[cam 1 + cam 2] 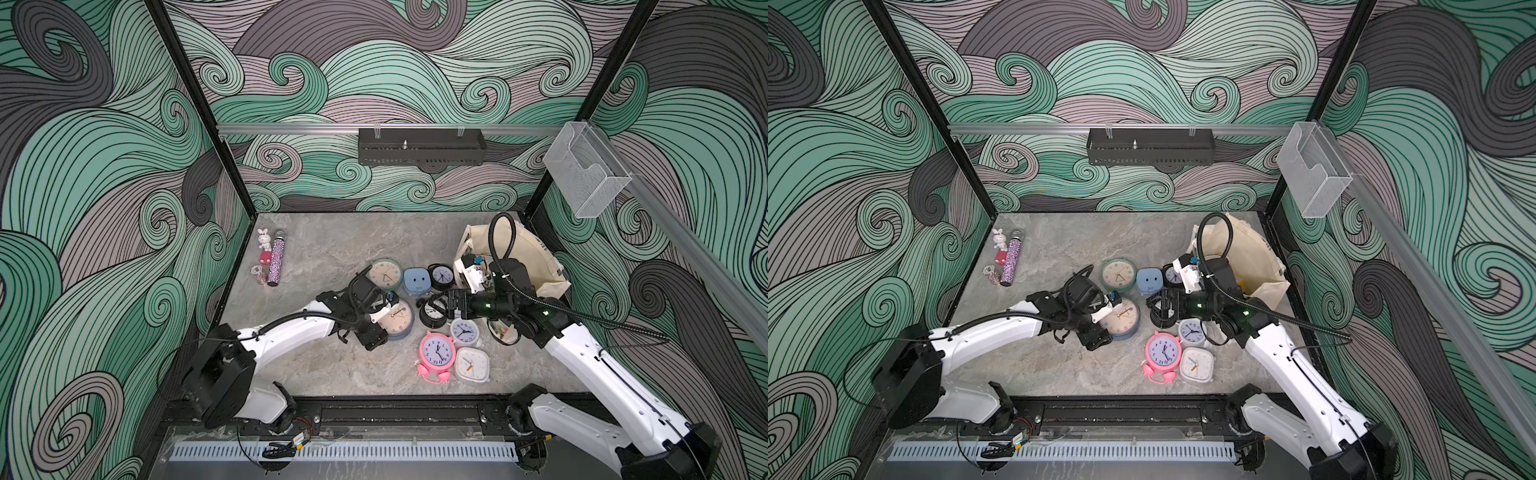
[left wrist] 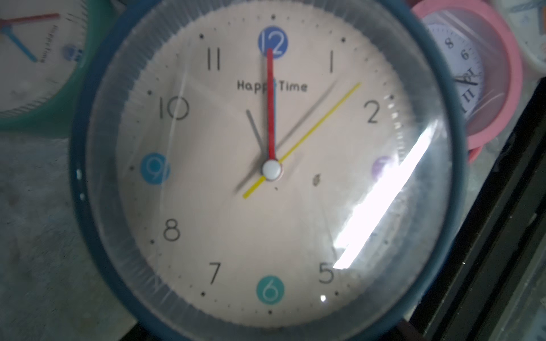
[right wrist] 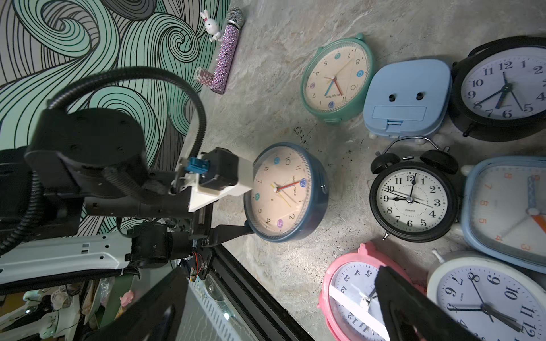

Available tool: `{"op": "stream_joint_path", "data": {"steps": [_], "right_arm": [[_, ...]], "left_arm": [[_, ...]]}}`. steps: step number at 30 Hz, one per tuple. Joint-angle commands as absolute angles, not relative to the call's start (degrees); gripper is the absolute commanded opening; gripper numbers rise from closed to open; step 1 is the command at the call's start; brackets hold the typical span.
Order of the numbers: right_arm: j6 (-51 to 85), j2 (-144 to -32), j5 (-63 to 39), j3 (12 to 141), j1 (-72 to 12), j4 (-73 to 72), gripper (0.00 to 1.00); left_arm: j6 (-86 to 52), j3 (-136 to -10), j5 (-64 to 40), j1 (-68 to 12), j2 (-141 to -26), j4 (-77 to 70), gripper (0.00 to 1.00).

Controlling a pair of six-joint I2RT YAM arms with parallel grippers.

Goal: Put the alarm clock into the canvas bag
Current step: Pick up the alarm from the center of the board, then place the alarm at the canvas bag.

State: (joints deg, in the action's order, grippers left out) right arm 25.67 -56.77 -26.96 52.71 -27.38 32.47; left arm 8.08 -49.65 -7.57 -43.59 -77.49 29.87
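- Around the navy clock is the left hand. One finger touches the rim and the other is hidden behind the wrist camera, so I cannot tell whether it is gripping or only straddling the clock.
- The navy clock is face up, and whether it is lifted off the desk I cannot tell. Its dial fills the left wrist view.
- Near the navy clock, on its bag side, the right hand hangs released and empty over a black twin-bell clock.
- Just past the navy clock, toward the back wall, lie a mint clock and a pale blue clock turned face down. A pink clock sits near it toward the front rail.
- Well apart from the navy clock, beyond the right arm, the canvas bag slumps in the desk's far corner, partly hidden by that arm. No clock shows inside it.
- Whether the task is past its opening step, the grasp, I cannot tell. What is left after that step is to carry the navy clock over the other clocks and drop it into the canvas bag.
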Motion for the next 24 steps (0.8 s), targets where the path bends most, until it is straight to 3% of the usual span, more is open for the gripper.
{"op": "stream_joint_path", "data": {"steps": [1,10,24], "right_arm": [[27.9,-58.9,-27.2,55.3,-27.2,33.2,1.00],[32.4,-65.6,-31.7,60.7,-28.9,29.3,1.00],[37.1,-73.5,-32.9,64.1,-31.6,23.9,0.93]], "left_arm": [[0.8,-49.5,-4.7,-43.1,-71.5,25.1,0.64],[-9.7,-50.2,-5.1,-43.2,-67.0,14.9,0.64],[-11.8,-51.0,-8.3,-44.2,-65.2,12.5,0.63]]}}
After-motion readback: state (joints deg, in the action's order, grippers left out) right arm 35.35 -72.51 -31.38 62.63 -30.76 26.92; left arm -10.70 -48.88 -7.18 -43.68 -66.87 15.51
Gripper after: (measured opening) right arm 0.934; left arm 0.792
